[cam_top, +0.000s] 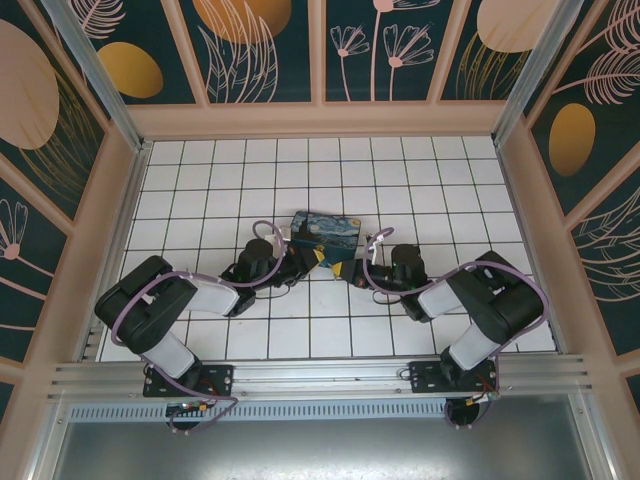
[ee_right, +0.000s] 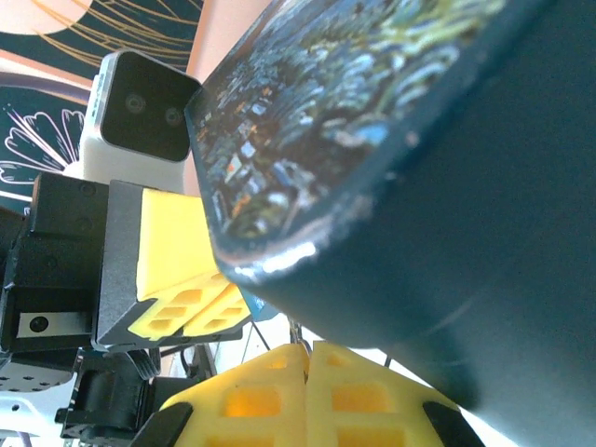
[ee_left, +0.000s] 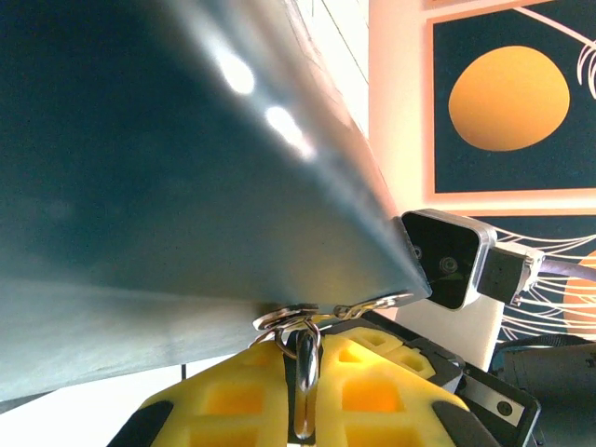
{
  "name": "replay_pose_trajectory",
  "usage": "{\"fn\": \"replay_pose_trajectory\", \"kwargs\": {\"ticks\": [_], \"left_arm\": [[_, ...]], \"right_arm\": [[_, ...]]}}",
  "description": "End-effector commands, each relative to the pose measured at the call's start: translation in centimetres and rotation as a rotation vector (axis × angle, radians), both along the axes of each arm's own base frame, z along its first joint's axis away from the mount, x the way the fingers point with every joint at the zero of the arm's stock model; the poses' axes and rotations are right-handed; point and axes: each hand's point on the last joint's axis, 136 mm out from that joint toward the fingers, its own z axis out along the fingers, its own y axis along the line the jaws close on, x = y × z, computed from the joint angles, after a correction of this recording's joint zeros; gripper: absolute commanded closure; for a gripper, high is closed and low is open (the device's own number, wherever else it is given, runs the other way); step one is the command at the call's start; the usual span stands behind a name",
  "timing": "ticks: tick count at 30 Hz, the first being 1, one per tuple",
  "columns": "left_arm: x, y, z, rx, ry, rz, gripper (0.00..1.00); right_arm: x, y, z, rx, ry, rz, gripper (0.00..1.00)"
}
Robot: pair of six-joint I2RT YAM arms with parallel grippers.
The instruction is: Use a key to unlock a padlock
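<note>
Left gripper (ee_left: 304, 358) pinching key (ee_left: 305, 396), box (ee_left: 140, 149) just beyond

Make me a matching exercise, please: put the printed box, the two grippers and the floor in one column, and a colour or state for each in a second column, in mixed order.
Column one:
1. box
2. left gripper
3. right gripper
4. floor

Column two:
A. white tiles with dark lines
B. shut, nothing visible between its fingers
C. starry-night print
D. shut on a thin silvery piece, probably the key

Pairs: 1-C, 2-D, 3-B, 4-A.
</note>
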Motion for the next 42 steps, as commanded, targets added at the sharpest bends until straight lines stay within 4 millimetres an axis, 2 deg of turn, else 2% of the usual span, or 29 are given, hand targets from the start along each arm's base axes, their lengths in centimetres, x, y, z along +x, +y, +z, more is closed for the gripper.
{"fn": "replay_pose_trajectory", "kwargs": {"ticks": [1, 11, 18, 28, 32, 40, 42], "left_arm": [[-3.0, -2.2, 2.3, -0.103, -0.025, -0.170, 1.00], [-3.0, -2.4, 3.1, -0.144, -0.026, -0.174, 1.00], [-3.1, -2.4, 3.4, -0.152, -0.031, -0.178, 1.00], [-3.4, -2.4, 3.9, -0.164, -0.037, -0.190, 1.00], [-3.6, -2.4, 4.2, -0.185, -0.021, -0.193, 1.00], [-3.8, -2.5, 5.0, -0.224, -0.001, -0.201, 1.00], [-3.8, -2.5, 5.0, -0.220, -0.003, -0.199, 1.00]], "right_arm": [[0.9, 1.0, 3.3, 0.055, -0.135, 0.030, 1.00], [1.3, 1.1, 3.8, 0.107, -0.095, -0.014, 1.00], [2.1, 0.9, 5.0, 0.191, -0.044, -0.075, 1.00], [2.9, 1.6, 6.4, 0.295, 0.020, -0.052, 1.00], [3.3, 1.6, 6.2, 0.276, 0.014, -0.050, 1.00], [4.5, 2.2, 4.1, 0.108, -0.031, -0.047, 1.00], [4.8, 2.3, 5.0, 0.143, -0.034, -0.046, 1.00]]}}
